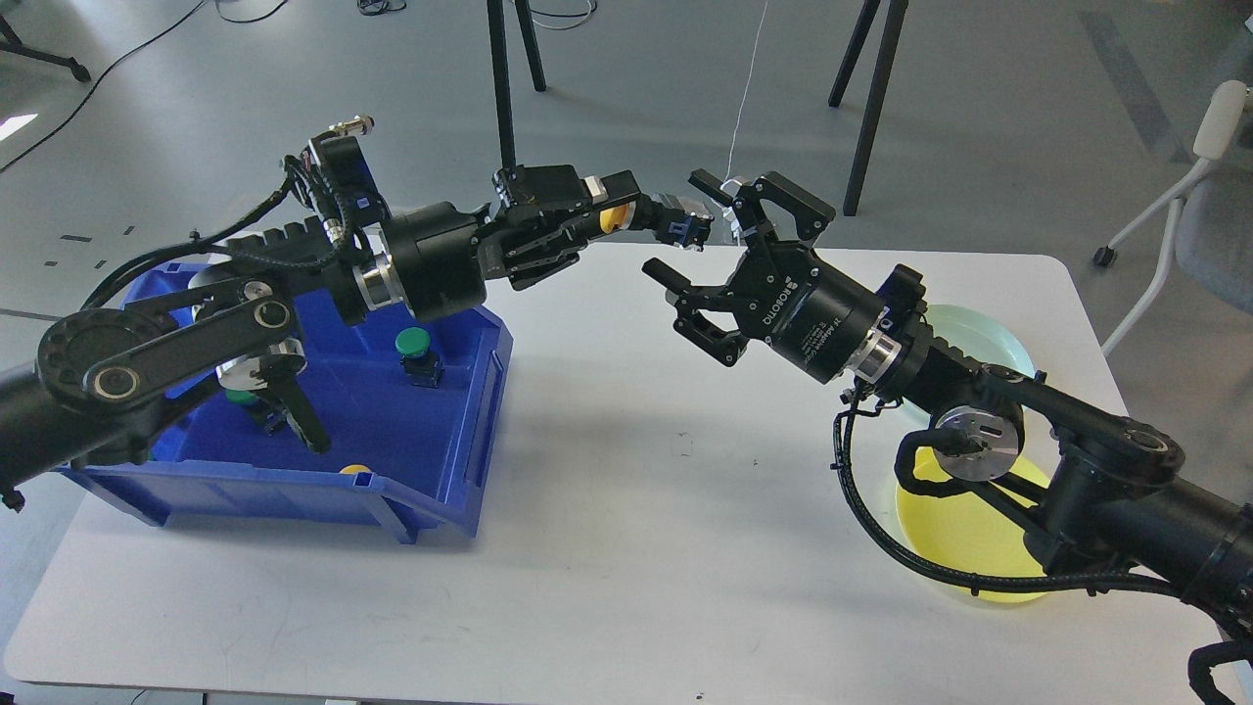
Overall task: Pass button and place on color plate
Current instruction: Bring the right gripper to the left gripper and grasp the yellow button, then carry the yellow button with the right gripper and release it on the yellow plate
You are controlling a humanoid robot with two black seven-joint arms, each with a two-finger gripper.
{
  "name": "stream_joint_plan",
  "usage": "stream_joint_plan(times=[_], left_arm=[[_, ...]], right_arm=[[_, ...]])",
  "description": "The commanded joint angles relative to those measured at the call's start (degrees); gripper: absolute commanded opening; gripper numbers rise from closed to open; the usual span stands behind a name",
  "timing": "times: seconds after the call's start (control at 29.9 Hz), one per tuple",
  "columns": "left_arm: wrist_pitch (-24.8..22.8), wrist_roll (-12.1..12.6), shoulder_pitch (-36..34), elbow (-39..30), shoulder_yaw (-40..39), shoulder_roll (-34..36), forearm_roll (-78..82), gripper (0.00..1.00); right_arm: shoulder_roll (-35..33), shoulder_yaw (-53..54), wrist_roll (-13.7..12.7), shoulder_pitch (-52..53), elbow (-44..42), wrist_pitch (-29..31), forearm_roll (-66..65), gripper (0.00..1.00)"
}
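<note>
My left gripper is shut on a yellow button, whose yellow cap sits between the fingers and whose silver and blue base sticks out to the right, held high over the table's far edge. My right gripper is open, its two fingers spread on either side of the button's base, not touching it. A yellow plate lies at the right front and a pale blue plate behind it, both partly hidden by my right arm.
A blue bin at the left holds a green button, another green one partly behind my left arm, and a yellow one at the front wall. Tripod legs stand behind the table. A chair is at far right.
</note>
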Motion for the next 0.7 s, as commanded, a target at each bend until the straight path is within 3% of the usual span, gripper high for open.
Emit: stream_joint_plan(times=[0.0, 0.03, 0.3, 0.43, 0.5, 0.67], left_arm=[[0.0, 0.0, 0.0, 0.0, -0.1, 0.0, -0.1, 0.20], [0.1, 0.0, -0.1, 0.0, -0.1, 0.0, -0.1, 0.20], [0.2, 0.0, 0.0, 0.6, -0.1, 0.0, -0.1, 0.23], [0.1, 0.0, -0.1, 0.7, -0.1, -0.1, -0.2, 0.43], [0.1, 0.0, -0.1, 0.7, -0.1, -0.1, -0.5, 0.62], [-0.4, 0.0, -0.4, 1.8, -0.5, -0.3, -1.0, 0.74]], right_arm=[[0.0, -0.1, 0.1, 0.0, -0.4, 0.0, -0.4, 0.08], [0.0, 0.0, 0.1, 0.0, -0.4, 0.0, -0.4, 0.01], [0.0, 0.4, 0.1, -0.1, -0.3, 0.0, -0.2, 0.01], [-0.3, 0.5, 0.1, -0.1, -0.2, 0.0, -0.1, 0.01], [-0.6, 0.6, 0.1, -0.1, -0.2, -0.2, -0.1, 0.01], [-1.8, 0.8, 0.1, -0.6, 0.3, -1.4, 0.1, 0.01]])
